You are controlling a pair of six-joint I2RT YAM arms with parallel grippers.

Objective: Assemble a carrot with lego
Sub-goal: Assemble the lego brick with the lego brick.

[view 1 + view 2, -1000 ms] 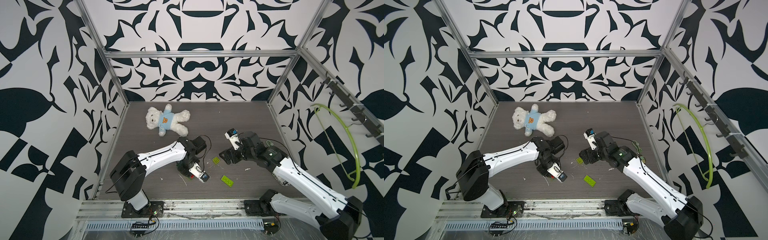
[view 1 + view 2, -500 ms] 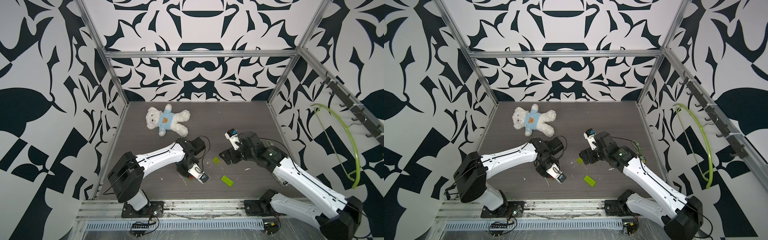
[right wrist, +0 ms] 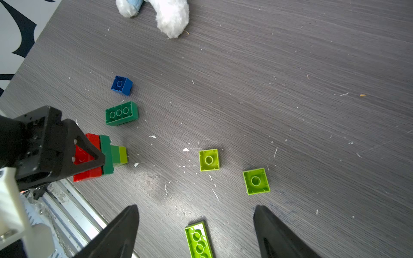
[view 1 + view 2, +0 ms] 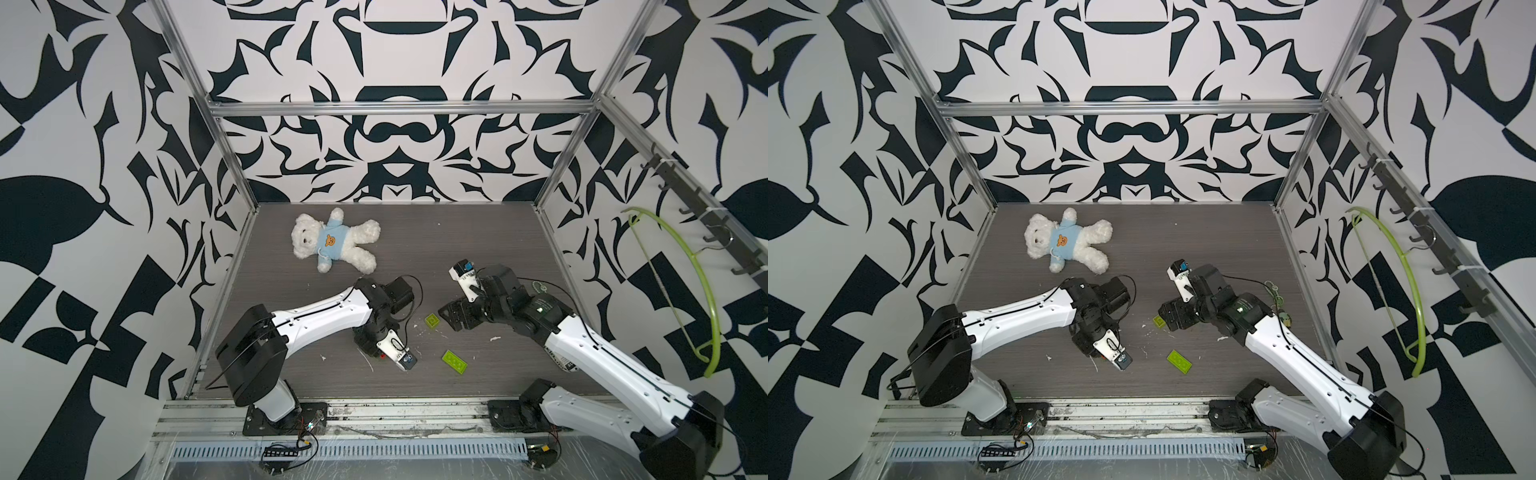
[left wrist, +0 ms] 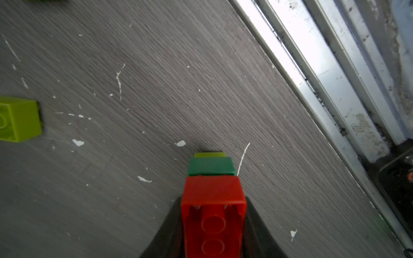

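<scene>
While the left gripper [image 3: 95, 157] is clamped on the red end of the part-built carrot [image 3: 107, 154], a red, dark green and lime stack held low near the table's [image 3: 290, 89] front rail [image 5: 317, 73], the right gripper [image 3: 195, 208] hovers with jaws spread wide and empty by two lime square bricks. Loose on the table lie those two, a lime oblong brick, a dark green oblong brick [image 3: 121, 113] and a blue brick [image 3: 121, 85], the last two near the carrot.

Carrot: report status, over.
Left gripper shut on carrot stub: red, dark green, lime tip. Right gripper open, empty, near lime bricks. Blue brick, dark green brick loose. Teddy bear well apart.
</scene>
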